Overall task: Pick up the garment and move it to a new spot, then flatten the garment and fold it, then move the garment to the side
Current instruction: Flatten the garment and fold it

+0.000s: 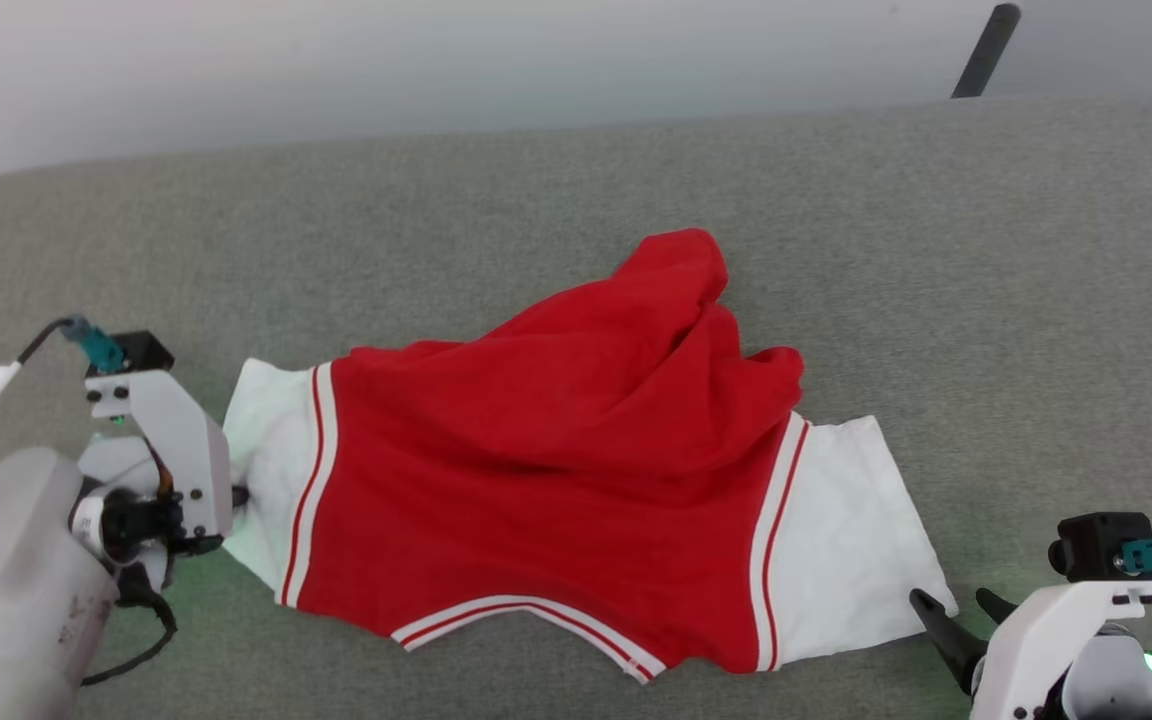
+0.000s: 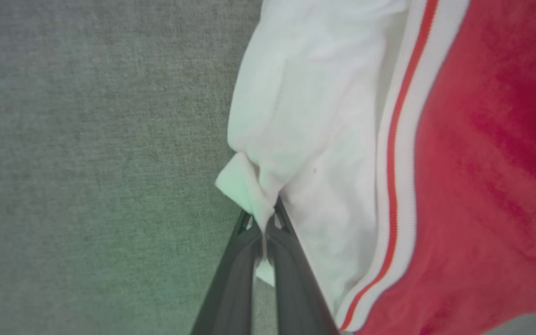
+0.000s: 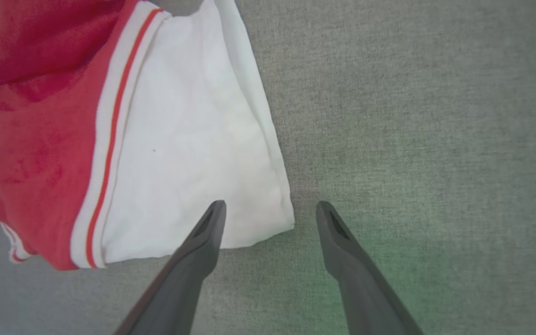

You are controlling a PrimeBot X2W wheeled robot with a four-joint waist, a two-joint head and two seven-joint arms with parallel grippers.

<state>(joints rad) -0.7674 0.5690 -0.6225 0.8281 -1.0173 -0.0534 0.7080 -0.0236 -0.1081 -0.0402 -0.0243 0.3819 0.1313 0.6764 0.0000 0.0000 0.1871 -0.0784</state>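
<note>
Left wrist view: left gripper [image 2: 268, 217] clamped on the red jersey [image 2: 482, 163] by its white sleeve [image 2: 305, 116]. Right gripper [image 3: 271, 208] apart, astride the other sleeve [image 3: 193, 153] corner: close there, then lift both evenly.

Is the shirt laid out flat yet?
Not yet. The shirt is rumpled: its red body humps up, while one white sleeve lies spread.

My head looks down from the near side over the whole garment [image 1: 556, 450]; each wrist looks close at one sleeve it shares: left sleeve [image 2: 305, 116], right sleeve [image 3: 189, 139].
</note>
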